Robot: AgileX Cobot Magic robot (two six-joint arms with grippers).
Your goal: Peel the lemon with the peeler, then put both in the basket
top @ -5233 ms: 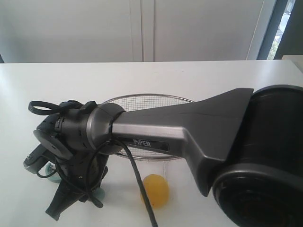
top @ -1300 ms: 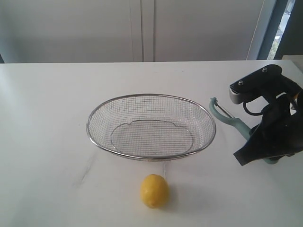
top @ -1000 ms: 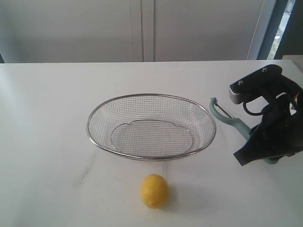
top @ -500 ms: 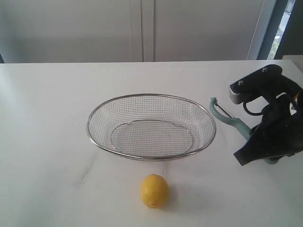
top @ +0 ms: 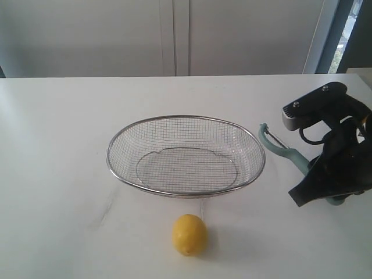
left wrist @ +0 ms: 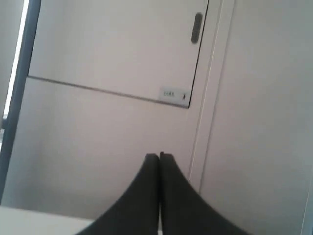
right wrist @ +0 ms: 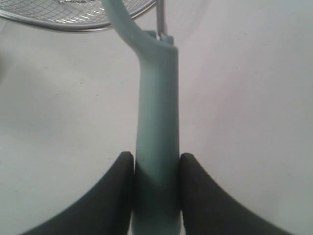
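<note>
**Exterior view.** The basket (top: 110,156) is seen at the middle of the white table (top: 58,116). Only its own wire mesh and oval base ring are seen inside it. The lemon (top: 189,234) is found outside the basket, on the table near the rim at 6 o'clock, not touching it. The peeler (top: 283,149) is found at 3 o'clock of the basket, with its forked head just beside the rim and its handle running away toward 4 o'clock. The far end of the handle is gripped by the right gripper (top: 318,181). The peeler is lifted off the table.

**Left wrist view.** The left gripper (left wrist: 160,157) is shown with its two dark fingers pressed together and nothing between them. It is pointed at a pale cabinet door (left wrist: 112,54) with a small dark handle (left wrist: 197,27).

**Right wrist view.** The teal handle of the peeler (right wrist: 157,112) is clamped between the two dark fingers (right wrist: 120,178), which touch it on both sides. The curved fork is directed toward the basket, of which a strip of rim (right wrist: 58,24) and mesh is seen beyond it.
</note>
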